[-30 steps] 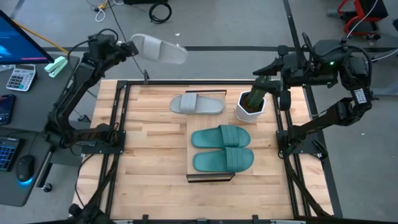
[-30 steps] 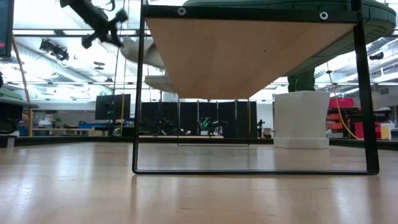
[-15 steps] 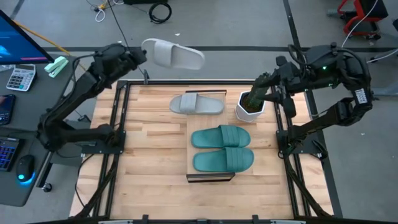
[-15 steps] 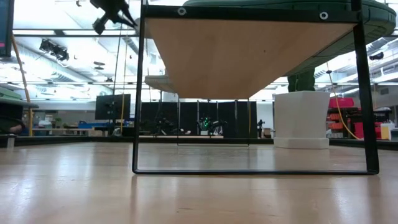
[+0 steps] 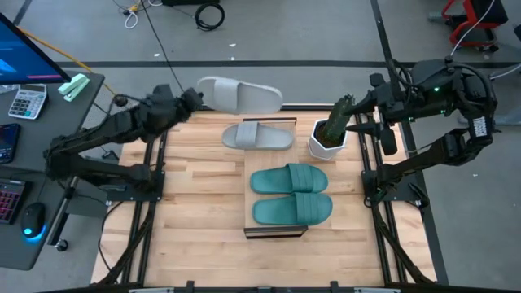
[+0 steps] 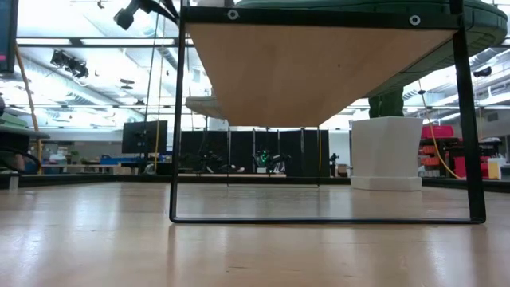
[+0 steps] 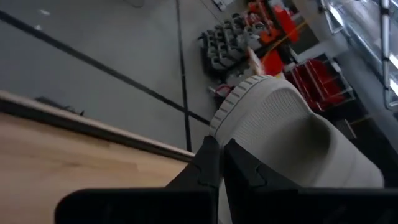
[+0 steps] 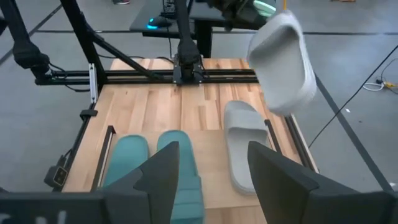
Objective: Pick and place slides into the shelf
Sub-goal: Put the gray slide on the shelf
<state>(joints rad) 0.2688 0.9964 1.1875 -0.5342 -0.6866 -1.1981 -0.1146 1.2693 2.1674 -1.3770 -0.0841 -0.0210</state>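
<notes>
My left gripper [image 5: 195, 99] is shut on a light grey slide [image 5: 242, 94], carried high over the table's far edge. A second grey slide [image 5: 257, 136] lies sole down across the far end of the shelf [image 5: 277, 167]. Two teal slides [image 5: 291, 179] [image 5: 293, 208] lie side by side on the shelf's top. My right gripper [image 8: 211, 174] hangs open high at the far right, above the potted plant, touching nothing. In the low view the shelf [image 6: 319, 72] is seen from below. My left gripper pinches the grey slide between its two fingers at the rim of the end toward the table's left [image 7: 225, 144]. The fingers [image 7: 208, 165] come nearly level from the table's left. The slide sticks out beyond them toward the right, lifted clear of table and shelf.
A white pot with a green cactus [image 5: 329, 134] stands right of the shelf's far end, under my right arm. Dark frame rails [image 5: 155, 155] run along the table's left and right sides. Bare wood [image 5: 195, 195] lies left of the shelf.
My left gripper has swung from beyond the far left corner toward the table's right and a little nearer, rolling its wrist. The grey slide went with it, staying lifted, and now hangs just beyond the shelf's far end.
</notes>
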